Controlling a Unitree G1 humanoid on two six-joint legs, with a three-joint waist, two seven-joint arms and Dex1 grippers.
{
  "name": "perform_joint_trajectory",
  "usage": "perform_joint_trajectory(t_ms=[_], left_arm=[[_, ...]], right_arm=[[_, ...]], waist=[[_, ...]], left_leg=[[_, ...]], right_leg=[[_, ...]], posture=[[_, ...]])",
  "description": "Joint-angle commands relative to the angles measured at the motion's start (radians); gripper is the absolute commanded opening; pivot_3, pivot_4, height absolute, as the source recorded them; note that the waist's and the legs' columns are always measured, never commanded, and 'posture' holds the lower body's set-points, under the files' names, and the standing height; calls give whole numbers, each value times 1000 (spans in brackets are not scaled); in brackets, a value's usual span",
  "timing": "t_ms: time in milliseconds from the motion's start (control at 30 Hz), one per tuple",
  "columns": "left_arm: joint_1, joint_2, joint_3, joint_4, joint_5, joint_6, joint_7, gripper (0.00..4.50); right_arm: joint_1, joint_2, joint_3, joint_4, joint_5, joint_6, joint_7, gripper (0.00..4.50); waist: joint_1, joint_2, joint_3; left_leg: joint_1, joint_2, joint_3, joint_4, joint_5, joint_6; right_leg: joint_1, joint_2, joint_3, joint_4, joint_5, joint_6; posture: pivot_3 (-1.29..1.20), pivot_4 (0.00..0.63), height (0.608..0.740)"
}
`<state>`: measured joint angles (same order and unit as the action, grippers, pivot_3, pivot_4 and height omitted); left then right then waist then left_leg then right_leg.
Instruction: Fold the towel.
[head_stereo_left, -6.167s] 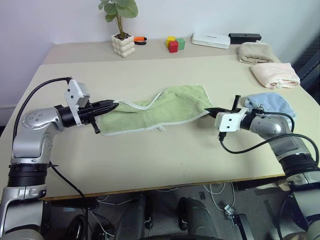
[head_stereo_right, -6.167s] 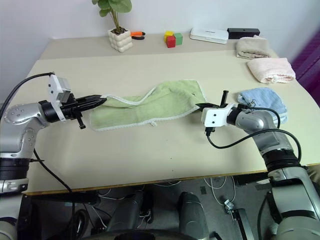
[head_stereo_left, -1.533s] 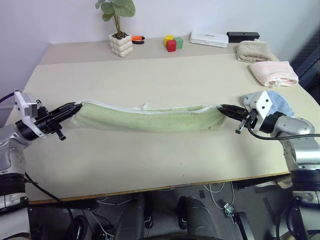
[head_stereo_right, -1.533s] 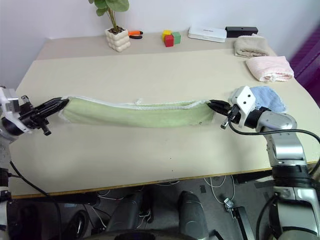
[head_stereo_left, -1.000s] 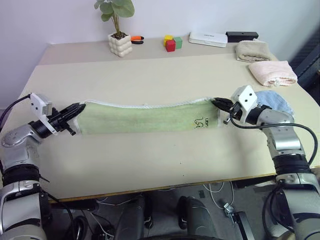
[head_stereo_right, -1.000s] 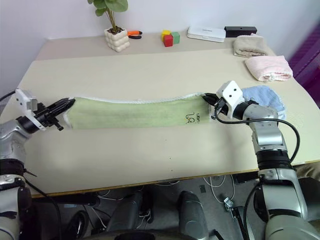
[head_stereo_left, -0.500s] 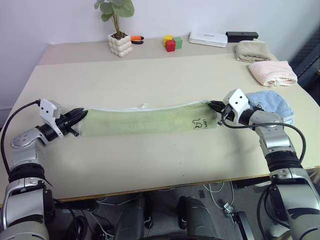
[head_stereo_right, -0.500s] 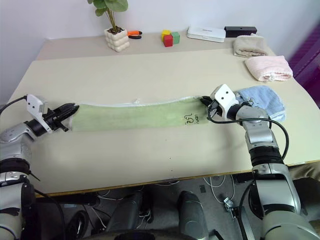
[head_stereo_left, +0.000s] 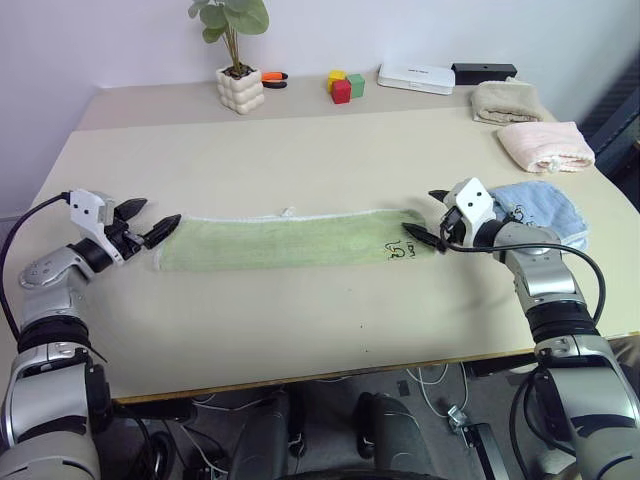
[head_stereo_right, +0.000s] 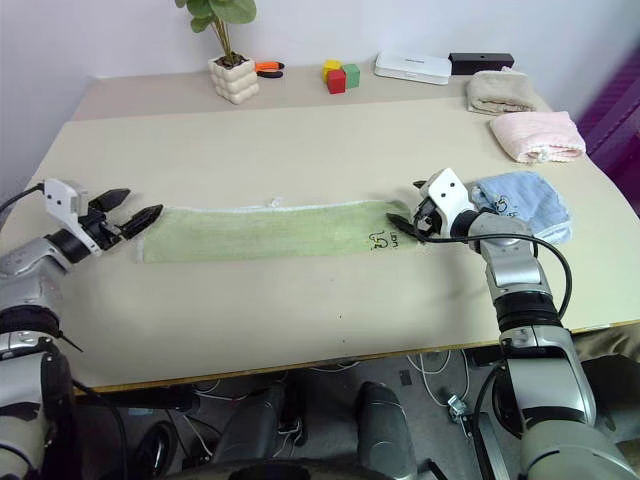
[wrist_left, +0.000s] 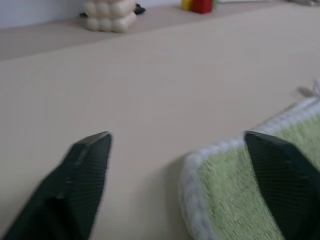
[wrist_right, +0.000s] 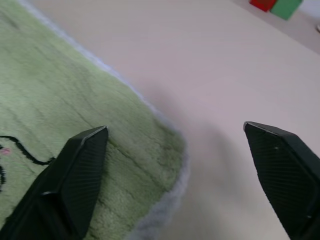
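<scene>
So the towel (head_stereo_left: 290, 240) is lying flat on the surface (head_stereo_left: 300, 150) as one long, narrow green strip, stretched side to side, and everything else is easiest to place off of it.

Starting at the towel's left end: the left pincer (head_stereo_left: 148, 220) is sitting right at that end with its two black fingers spread wide, not gripping anything. In the left wrist view the whitish stitched corner of the towel is lying just beside one fingertip (wrist_left: 280, 165), with the other one out over bare surface.

Along the towel's far edge there's a little loop tag sticking out near the middle. Near its right end a small dark mark (head_stereo_left: 402, 249) is showing.

At the right end, the right pincer (head_stereo_left: 428, 216) is also gaping open and holding nothing, one finger over the green cloth and the other off past the edge.

Just beyond the towel's right end, a light blue towel (head_stereo_left: 545, 205) is lying behind the right pincer.
</scene>
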<state>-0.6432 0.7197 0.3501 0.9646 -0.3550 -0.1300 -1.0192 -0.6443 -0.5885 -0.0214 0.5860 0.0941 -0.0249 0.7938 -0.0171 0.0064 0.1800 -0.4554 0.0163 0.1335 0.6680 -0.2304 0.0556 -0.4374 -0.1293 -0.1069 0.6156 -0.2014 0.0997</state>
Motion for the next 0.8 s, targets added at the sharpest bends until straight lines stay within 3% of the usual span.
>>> perform_joint_trajectory(t_ms=[33, 167, 200, 367, 533, 667, 800], left_arm=[[-21, 18, 49, -89, -58, 42, 4, 2302], [-10, -16, 58, -203, -86, 77, 50, 182], [-9, -41, 56, -248, -101, 103, 76, 0], [22, -237, 21, -520, -179, 271, 252, 0], [114, -382, -36, -681, -188, 363, 348, 0], [166, -481, -74, -691, -158, 350, 407, 0], [187, -467, -89, -627, -105, 326, 429, 0]], right_arm=[[-32, -8, -57, -107, 44, 19, -31, 2750], [-37, 48, -89, -209, 90, 83, -104, 598], [-38, 87, -93, -246, 106, 113, -140, 158], [25, 357, -56, -435, 157, 267, -350, 72], [102, 525, -4, -492, 113, 311, -498, 72], [138, 539, 3, -425, 64, 283, -558, 72], [148, 488, -36, -343, 40, 274, -593, 72]], waist=[[-1, 0, 0], [0, 0, 0], [0, 0, 0], [2, 0, 0], [0, 0, -1], [5, -1, 0], [1, -1, -1]], left_leg=[[0, 0, 0, 0, 0, 0], [0, 0, 0, 0, 0, 0], [0, 0, 0, 0, 0, 0], [3, 0, -1, 0, 0, 0], [5, 0, -1, -1, 0, 0], [8, 0, -1, -1, 0, 0], [10, 0, -1, -1, 0, -1]], right_leg=[[0, 0, 0, 0, 0, 0], [0, 0, 0, 0, 0, 0], [1, 0, 0, 0, 0, 0], [4, 0, 0, 1, 0, 0], [6, 1, 0, 1, 1, 1], [8, 1, 0, -1, 1, 1], [9, 1, 0, -1, 0, 1]], posture=[[0, 150, 740], [0, 150, 740], [0, 150, 740], [0, 150, 740], [0, 150, 740], [0, 150, 740], [0, 150, 740]])
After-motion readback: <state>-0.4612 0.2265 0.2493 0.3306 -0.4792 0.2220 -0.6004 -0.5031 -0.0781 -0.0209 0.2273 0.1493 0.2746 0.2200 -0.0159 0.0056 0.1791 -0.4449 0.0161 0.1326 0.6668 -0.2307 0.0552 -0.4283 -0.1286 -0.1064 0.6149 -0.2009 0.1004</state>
